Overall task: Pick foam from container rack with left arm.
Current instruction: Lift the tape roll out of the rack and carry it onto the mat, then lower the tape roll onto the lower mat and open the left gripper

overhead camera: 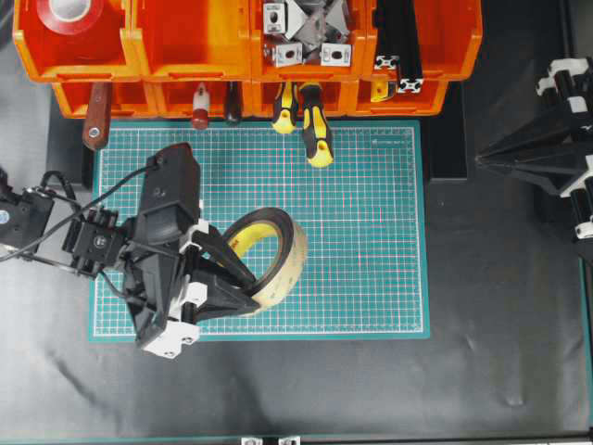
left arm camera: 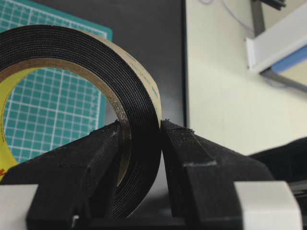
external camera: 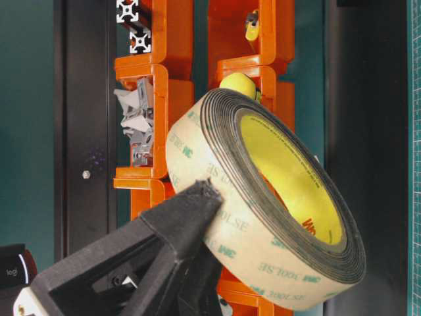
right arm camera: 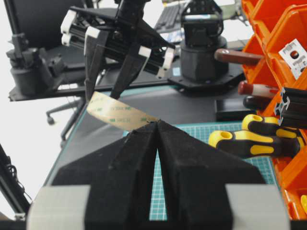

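- Left wrist view shows the foam point(left arm camera: 96, 86) pinched through its wall: one finger of the left gripper point(left arm camera: 139, 143) sits inside the ring, the other against the cream outer liner, so the hold is on one short stretch of the band.
- Judged from its look, the roll is light for its bulk and the wound foam is soft, so a squeeze could sink in a little; the glossy liner outside may be slick, which makes a through-the-wall pinch a sounder hold than gripping across the full ring.
- Held by one spot only, the ring could swing or tilt about the fingers if moved sharply.
- It is a broad ring of black foam layers, with a cream-beige printed liner outside and a yellow core inside point(external camera: 289, 171).
- Overhead, the foam point(overhead camera: 269, 264) hangs tilted on edge over the green mat point(overhead camera: 371, 232), below the container rack point(overhead camera: 222, 56) and well clear of its bins, so it appears already out.
- Beyond it, yellow-handled tools point(overhead camera: 310, 120) poke out of the container rack's lower row, and a red tape roll point(overhead camera: 74, 14) sits in its upper left bin.
- Right gripper point(right arm camera: 157, 125) waits far right of the container rack's front, its fingers pressed together on nothing.
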Controlling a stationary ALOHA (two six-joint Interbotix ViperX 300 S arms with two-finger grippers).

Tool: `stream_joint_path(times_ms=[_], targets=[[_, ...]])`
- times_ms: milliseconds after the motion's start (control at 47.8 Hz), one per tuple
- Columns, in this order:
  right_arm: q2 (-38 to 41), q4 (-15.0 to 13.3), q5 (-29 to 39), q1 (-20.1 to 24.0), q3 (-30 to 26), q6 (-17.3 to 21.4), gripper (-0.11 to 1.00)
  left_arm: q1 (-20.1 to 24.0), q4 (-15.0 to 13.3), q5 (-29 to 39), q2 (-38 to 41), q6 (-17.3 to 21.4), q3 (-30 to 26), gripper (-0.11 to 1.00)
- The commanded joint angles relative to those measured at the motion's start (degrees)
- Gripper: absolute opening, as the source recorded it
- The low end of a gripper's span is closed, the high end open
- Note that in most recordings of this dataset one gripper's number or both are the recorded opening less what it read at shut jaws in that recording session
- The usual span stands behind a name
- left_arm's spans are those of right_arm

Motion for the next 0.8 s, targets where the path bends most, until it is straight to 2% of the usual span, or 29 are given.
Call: stream_joint_path(times_ms=[0, 733, 775], targets=[[0.26, 0.18, -0.09, 0.09, -1.85, 0.09, 0.0, -0.09, 0.18, -0.18, -0.62, -0.09, -1.76, 0.27], [-0.18, 0.18, 0.35, 0.09, -2.02, 0.09, 0.0, 2.64, 0.18, 1.58, 2.2, 0.44, -2.02, 0.27], [-0.18, 0.18, 0.35, 0.09, -2.02, 0.09, 0.0, 2.55, 0.18, 1.58, 2.37, 0.44, -2.02, 0.31]])
